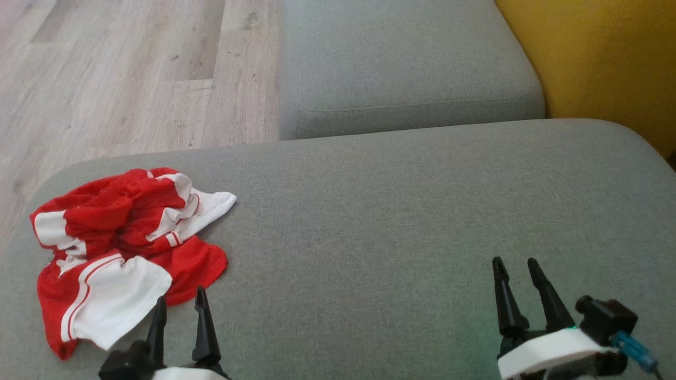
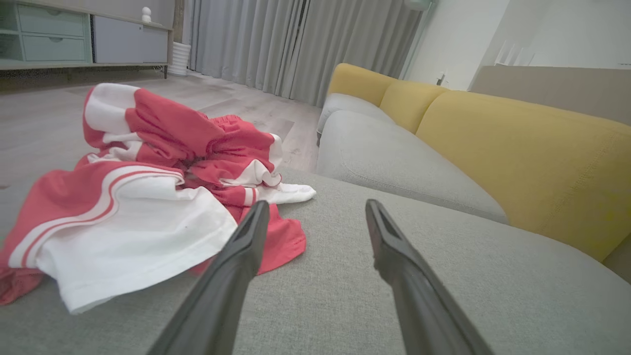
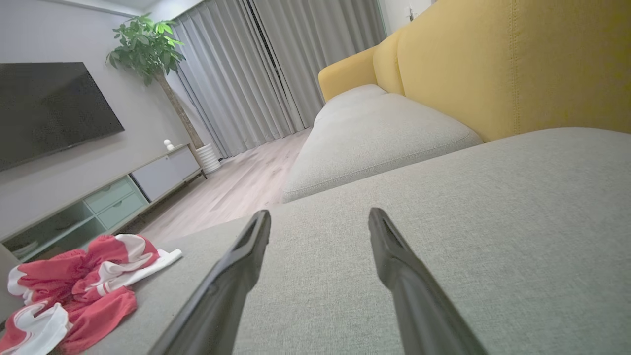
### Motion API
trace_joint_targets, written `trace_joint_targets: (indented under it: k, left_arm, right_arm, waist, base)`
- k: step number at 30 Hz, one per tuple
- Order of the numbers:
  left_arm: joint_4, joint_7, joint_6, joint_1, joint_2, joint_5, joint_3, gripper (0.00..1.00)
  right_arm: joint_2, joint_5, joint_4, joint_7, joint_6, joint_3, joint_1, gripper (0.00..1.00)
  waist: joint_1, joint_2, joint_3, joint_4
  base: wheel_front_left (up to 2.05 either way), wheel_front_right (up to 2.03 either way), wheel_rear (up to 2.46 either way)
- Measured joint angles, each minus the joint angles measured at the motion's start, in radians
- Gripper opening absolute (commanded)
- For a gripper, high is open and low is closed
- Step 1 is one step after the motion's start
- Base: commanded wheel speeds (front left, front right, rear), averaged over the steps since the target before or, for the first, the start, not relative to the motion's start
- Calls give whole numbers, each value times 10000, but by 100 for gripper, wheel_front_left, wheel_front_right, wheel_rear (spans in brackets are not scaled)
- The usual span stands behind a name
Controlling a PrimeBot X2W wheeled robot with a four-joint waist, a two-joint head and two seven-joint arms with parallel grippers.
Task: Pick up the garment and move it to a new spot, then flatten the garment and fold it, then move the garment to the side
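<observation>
Crumpled red-and-white garment (image 1: 121, 248) at lower left of the head view, on the grey sofa cushion (image 1: 396, 221), left gripper (image 1: 180, 294) just beside its near edge (possibly brushing the white panel), fingers spread, empty, right gripper (image 1: 514, 260) lower right, spread, empty, well apart.

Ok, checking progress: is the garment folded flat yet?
No, the red and white garment lies crumpled on the grey cushion.

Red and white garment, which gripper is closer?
Left. The left gripper sits at the near edge of the garment; the right gripper is far to its right over the cushion.
</observation>
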Motion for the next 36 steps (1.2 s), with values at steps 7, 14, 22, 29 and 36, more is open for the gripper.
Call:
trace_joint_targets:
  k: [7,14,22,29,36]
  left_arm:
    - [-2,-190,-2,66,2,520,13,100]
    - [-4,-403,8,304,6,1292,71,100]
    - [12,-616,188,351,12,2148,153,100]
    - [8,-809,320,380,17,2796,115,100]
    - [12,-809,322,384,21,2794,119,100]
  right_arm:
    - [0,-663,8,-190,0,4,198,100]
    - [0,-1386,201,-407,0,-2,234,100]
    - [0,-2326,221,-617,0,4,235,100]
    - [-2,-3162,314,-796,0,-2,258,100]
    - [-2,-3168,366,-796,0,-50,258,100]
  waist:
    - [1,0,-90,-12]
    - [1,0,-132,-14]
    - [1,0,-141,14]
    - [0,0,-144,17]
    - [1,0,-9,33]
  base:
    - [0,0,0]
    - [0,0,0]
    - [0,0,0]
    - [0,0,0]
    - [0,0,0]
